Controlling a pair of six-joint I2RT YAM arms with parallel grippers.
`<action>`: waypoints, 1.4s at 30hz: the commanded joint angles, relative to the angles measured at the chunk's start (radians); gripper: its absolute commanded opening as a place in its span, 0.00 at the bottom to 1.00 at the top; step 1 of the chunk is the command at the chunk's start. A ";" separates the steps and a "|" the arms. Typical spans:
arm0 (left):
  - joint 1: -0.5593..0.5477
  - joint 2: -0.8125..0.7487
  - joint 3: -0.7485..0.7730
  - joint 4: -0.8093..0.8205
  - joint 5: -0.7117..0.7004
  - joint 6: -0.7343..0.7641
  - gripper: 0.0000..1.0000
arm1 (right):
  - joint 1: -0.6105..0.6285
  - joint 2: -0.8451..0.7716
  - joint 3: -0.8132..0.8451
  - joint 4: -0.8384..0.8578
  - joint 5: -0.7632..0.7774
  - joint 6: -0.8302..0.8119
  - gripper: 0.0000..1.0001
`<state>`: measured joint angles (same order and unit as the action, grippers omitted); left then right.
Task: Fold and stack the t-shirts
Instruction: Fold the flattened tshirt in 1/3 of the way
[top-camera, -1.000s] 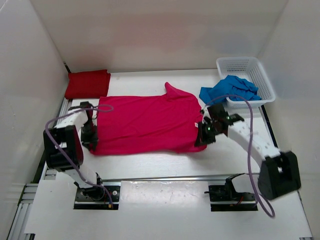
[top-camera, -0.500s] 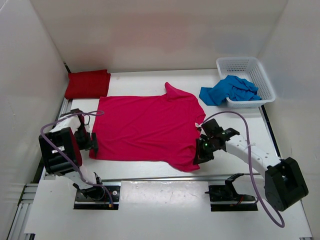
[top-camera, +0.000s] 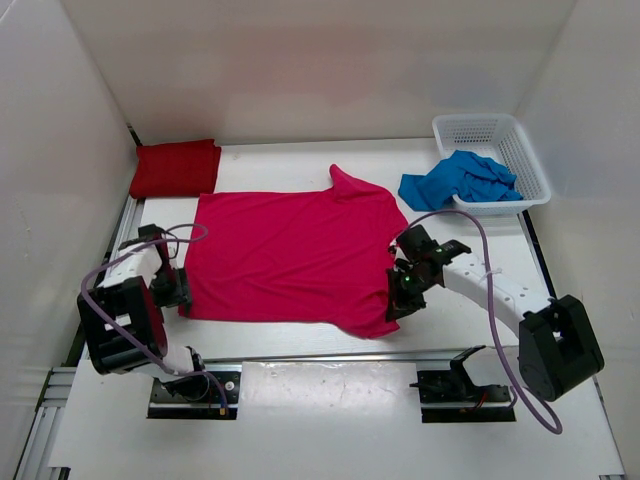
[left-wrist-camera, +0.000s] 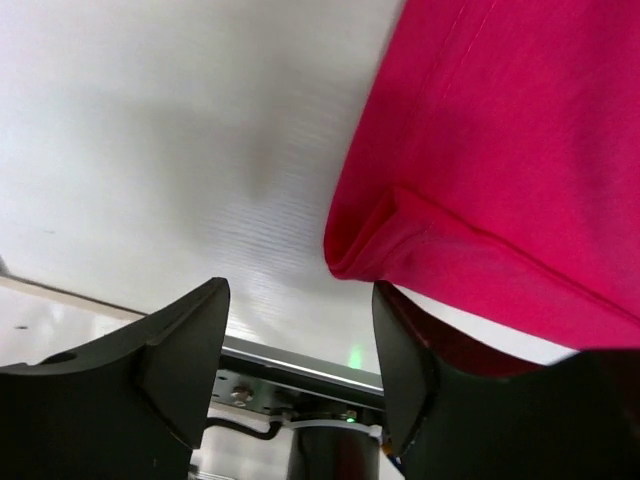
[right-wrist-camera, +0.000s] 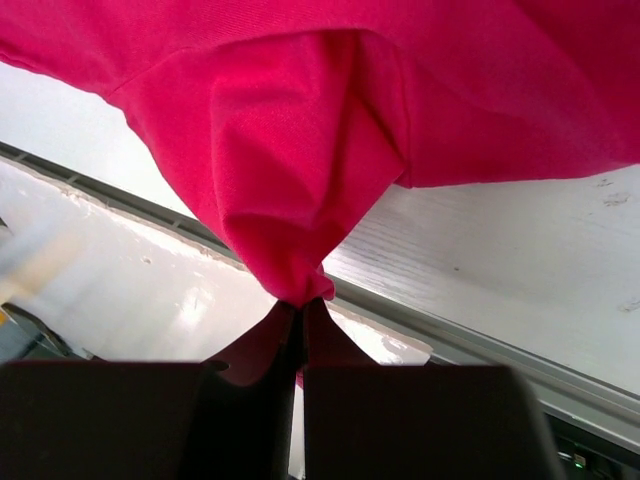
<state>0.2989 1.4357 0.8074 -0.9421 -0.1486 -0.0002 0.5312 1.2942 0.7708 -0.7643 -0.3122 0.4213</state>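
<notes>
Right fingers (right-wrist-camera: 250, 410) pinching bunched edge of soft magenta t-shirt (top-camera: 290, 255), left fingers (left-wrist-camera: 175, 350) spread beside folded hem

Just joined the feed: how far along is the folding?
Done: the dark red shirt lies folded at the far left. In hand: the pink shirt lies flat, right gripper shut on its near corner, left gripper open beside its hem. Left: folding it, then the blue shirt spilling from the basket.

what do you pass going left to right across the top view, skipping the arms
red shirt → pink shirt → blue shirt → basket
</notes>
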 joint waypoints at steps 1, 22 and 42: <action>0.005 0.005 -0.033 0.049 0.046 0.000 0.67 | -0.004 0.005 0.047 -0.064 0.013 -0.036 0.00; 0.210 0.019 0.055 0.025 0.290 0.000 0.58 | -0.004 -0.026 0.028 -0.122 0.073 0.016 0.00; 0.229 0.146 -0.005 0.117 0.253 0.000 0.36 | -0.004 -0.044 0.019 -0.093 0.082 0.007 0.00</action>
<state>0.5247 1.5684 0.8223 -0.8921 0.1295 -0.0055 0.5312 1.2705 0.7845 -0.8623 -0.2375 0.4370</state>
